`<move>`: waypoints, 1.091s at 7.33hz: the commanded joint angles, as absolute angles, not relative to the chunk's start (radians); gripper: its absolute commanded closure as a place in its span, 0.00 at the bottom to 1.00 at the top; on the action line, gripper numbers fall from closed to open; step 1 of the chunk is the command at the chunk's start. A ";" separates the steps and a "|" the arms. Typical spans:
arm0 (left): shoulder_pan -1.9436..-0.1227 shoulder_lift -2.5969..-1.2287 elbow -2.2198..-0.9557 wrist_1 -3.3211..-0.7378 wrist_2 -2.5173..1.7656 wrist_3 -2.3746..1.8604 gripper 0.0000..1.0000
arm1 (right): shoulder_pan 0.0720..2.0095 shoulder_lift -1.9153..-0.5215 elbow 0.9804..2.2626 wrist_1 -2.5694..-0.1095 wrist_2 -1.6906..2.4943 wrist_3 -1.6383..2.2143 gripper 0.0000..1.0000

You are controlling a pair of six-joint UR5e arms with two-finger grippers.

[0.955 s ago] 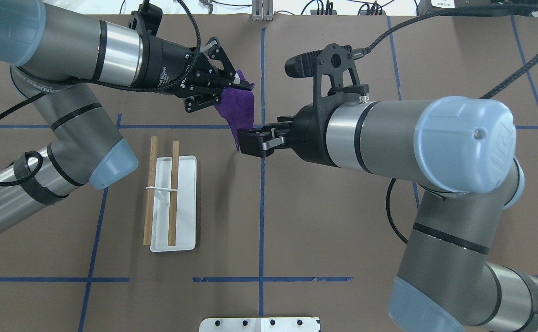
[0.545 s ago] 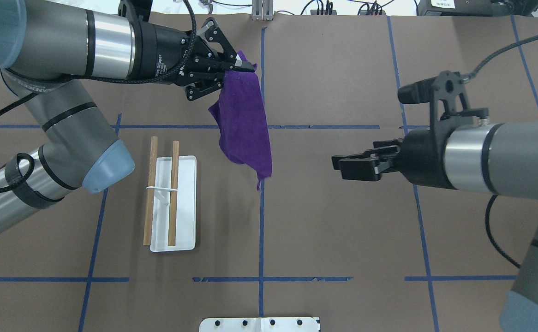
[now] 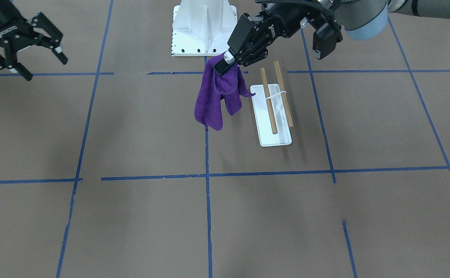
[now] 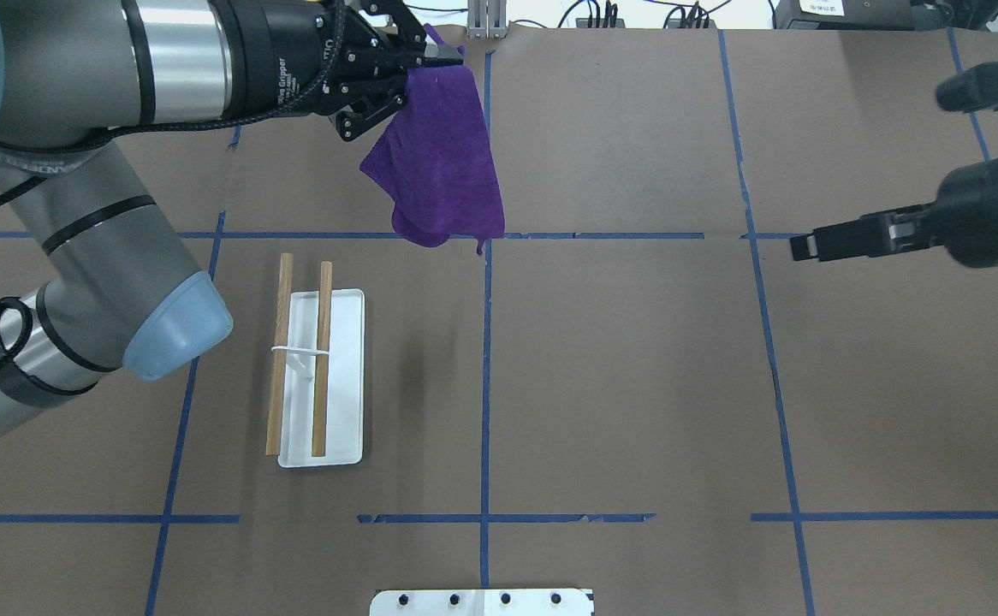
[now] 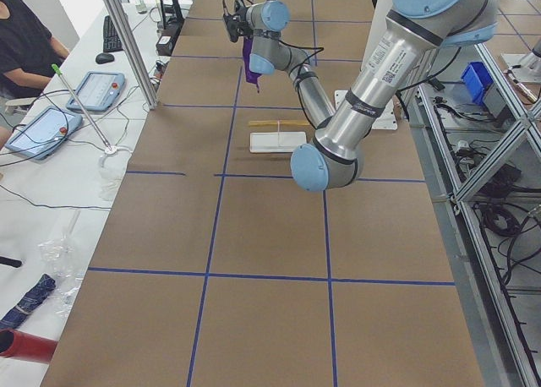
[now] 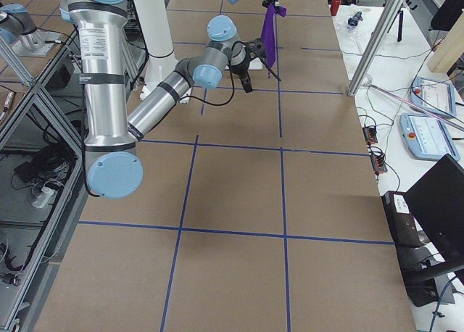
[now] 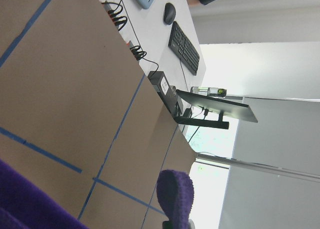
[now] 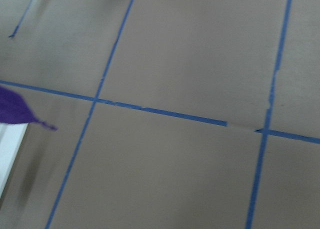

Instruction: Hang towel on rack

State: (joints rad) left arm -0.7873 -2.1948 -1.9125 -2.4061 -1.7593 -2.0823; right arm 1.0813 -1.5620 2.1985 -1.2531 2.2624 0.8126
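My left gripper (image 4: 435, 58) is shut on the top corner of the deep-purple towel (image 4: 441, 162). The towel hangs free in the air, above the table and beyond the far end of the rack (image 4: 321, 376). In the front view the left gripper (image 3: 225, 66) holds the towel (image 3: 212, 102) just left of the rack (image 3: 273, 114). The rack has a white base and two wooden dowels, both bare. My right gripper (image 3: 46, 68) is open and empty, far off to the side. It also shows in the overhead view (image 4: 803, 247).
A white bolted pedestal (image 3: 205, 27) stands at the robot's side of the table, behind the towel in the front view. Blue tape lines cross the brown table. Operators' desks with tablets lie past the table's far edge (image 5: 76, 108).
The right gripper left the towel's lower corner and drew back far to the right. The left gripper carried the towel up and toward the far edge; the towel unfolded and now hangs.
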 commanded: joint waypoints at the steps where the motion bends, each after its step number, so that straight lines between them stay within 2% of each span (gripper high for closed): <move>1: -0.703 -2.181 -2.062 -2.166 -1.529 -1.943 1.00 | 1.195 -1.589 2.082 -1.341 2.321 0.644 0.00; 3: -0.487 -2.178 -2.115 -2.001 -1.177 -1.884 1.00 | 1.291 -1.582 2.089 -1.614 2.319 0.356 0.00; 5: -0.326 -2.162 -2.118 -1.883 -0.932 -1.884 1.00 | 1.319 -1.582 2.086 -1.776 2.303 0.187 0.00; 8: -0.218 -2.019 -2.181 -1.774 -0.807 -1.884 1.00 | 1.339 -1.579 2.083 -1.955 2.284 -0.038 0.00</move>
State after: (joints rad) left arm -0.2635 -2.0695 -2.1598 -1.8322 -0.8588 -1.8839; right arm 1.3337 -1.5821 2.0851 -1.8888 2.2909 0.0416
